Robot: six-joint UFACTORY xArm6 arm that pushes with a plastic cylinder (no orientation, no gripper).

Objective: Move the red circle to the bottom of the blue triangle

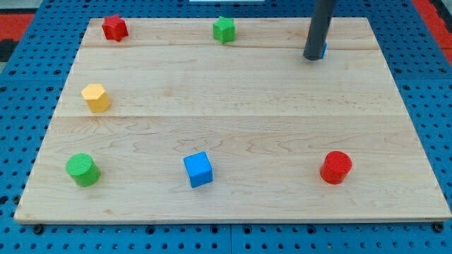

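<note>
The red circle sits near the view's bottom right on the wooden board. The blue triangle is at the view's top right, almost wholly hidden behind my rod; only a thin blue edge shows. My tip rests on the board right against that blue block, on its near side. The red circle lies far below my tip, slightly to the right.
A red star block is at the top left, a green star block at the top centre, a yellow hexagon at the left, a green circle at the bottom left, a blue cube at the bottom centre.
</note>
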